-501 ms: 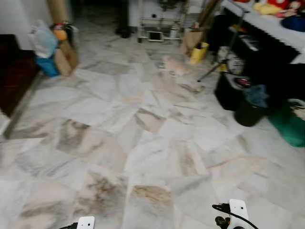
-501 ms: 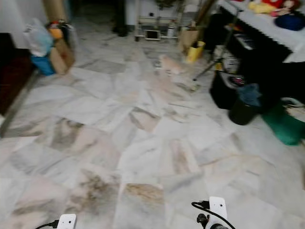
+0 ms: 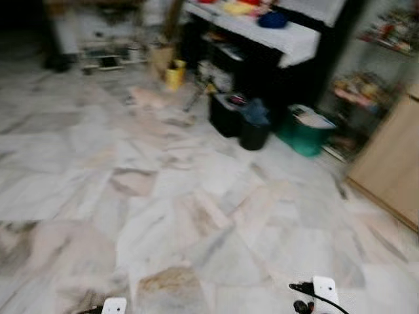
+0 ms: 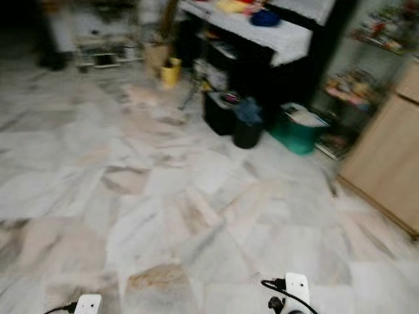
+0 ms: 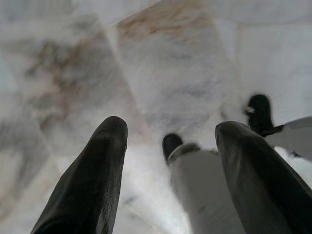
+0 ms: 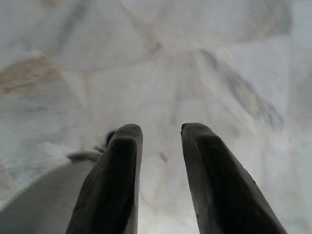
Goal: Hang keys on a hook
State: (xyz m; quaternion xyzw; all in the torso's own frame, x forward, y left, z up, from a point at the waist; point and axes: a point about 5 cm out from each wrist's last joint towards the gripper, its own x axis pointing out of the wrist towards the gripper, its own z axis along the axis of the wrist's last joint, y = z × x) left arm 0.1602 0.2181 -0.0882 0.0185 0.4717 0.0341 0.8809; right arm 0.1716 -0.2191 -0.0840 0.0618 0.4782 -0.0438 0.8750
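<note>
Task looks barely begun, judging by what's in view: no keys and no hook can be made out anywhere, so both are still to find; where the keys are can't be told from these pics. Robot stands on an open marble floor (image 3: pixel 163 216), head views blurred, prob. mid-walk or turn.

Left gripper (image 5: pixel 170 146) hangs low, aimed down at the floor. Its fingers (image 5: pixel 92 180) stand wide apart, nothing betw. them, touching nothing. Beyond the fingertips, seen through the gap, are pale leg parts with black tips, likely the robot's own legs/feet, though too blurred to be sure.

Right gripper (image 6: pixel 160 141) also hangs pointing at the floor. Fingers (image 6: pixel 114 185) sit close together w/ a narrow gap, not clamped on anything; no keys betw. them. A grey rounded shape lies beside one finger, unclear what.

Well ahead of both pincers and toward the right one's side: a black table (image 3: pixel 288 39) w/ white top, a black bin (image 3: pixel 254 134) and a green tub (image 3: pixel 308 134) on the floor below it, a wooden cabinet (image 3: pixel 393 170) further right. A yellow container (image 3: pixel 174 77) sits far ahead.

Left to do, as a guess: locate keys, grasp them, reach hook, hang
</note>
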